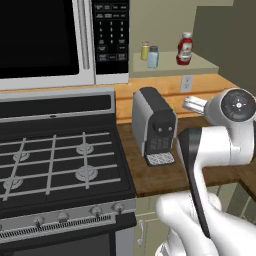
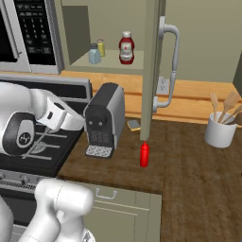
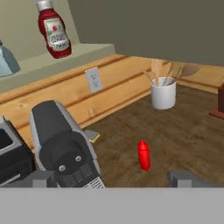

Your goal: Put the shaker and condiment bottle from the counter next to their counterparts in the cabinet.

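Note:
On the brown counter (image 2: 189,160) the slim all-red condiment bottle (image 2: 144,154) (image 3: 144,155) stands upright, right of the coffee machine. My gripper (image 3: 113,179) is open and empty, its fingertips spread wide, and it hovers short of the bottle and in front of the coffee machine. The pale blue shaker (image 1: 153,57) (image 2: 94,54) stands on the cabinet shelf (image 1: 200,64) beside the yellow shaker (image 1: 145,51) (image 2: 100,47). The wide red bottle with a white cap (image 1: 184,48) (image 2: 126,48) (image 3: 54,33) stands further right on that shelf. The cabinet door (image 2: 152,66) is swung open, edge-on above the condiment bottle.
A grey coffee machine (image 1: 155,125) (image 2: 104,120) (image 3: 63,144) sits on the counter by the stove (image 1: 55,160), right of the microwave (image 1: 50,40). A white utensil holder (image 2: 220,130) (image 3: 163,92) stands far right. A small yellow-edged pad (image 2: 134,124) lies by the backsplash.

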Tool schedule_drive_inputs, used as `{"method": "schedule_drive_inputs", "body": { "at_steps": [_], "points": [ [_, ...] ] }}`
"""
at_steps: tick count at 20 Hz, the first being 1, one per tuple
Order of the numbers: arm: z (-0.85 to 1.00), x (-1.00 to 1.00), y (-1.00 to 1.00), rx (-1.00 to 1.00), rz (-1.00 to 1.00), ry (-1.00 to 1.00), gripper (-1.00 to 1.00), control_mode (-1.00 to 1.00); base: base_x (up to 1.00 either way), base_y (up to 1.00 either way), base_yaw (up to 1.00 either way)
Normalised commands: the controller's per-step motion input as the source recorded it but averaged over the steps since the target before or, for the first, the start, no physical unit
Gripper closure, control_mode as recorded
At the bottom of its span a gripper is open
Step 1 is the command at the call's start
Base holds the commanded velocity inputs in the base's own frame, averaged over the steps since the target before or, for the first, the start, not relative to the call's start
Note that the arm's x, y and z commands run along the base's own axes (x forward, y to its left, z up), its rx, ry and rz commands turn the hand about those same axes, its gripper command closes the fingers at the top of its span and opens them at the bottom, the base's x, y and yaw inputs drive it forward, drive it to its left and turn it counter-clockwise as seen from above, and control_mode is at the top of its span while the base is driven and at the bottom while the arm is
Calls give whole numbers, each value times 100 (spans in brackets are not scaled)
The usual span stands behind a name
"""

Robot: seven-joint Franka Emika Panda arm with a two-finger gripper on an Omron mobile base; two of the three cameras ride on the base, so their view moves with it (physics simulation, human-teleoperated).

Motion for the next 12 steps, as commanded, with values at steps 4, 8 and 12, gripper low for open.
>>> {"method": "schedule_drive_inputs", "body": {
  "at_steps": [4,8,12],
  "points": [
    [-8,-96,-23,8,-27,0,-100,-100,0,0,0],
    [-10,-64,-5,2,-15,2,-100,-100,0,0,0],
    [-36,-39,2,-1,-10,8,-100,-100,0,0,0]
  ]
}}
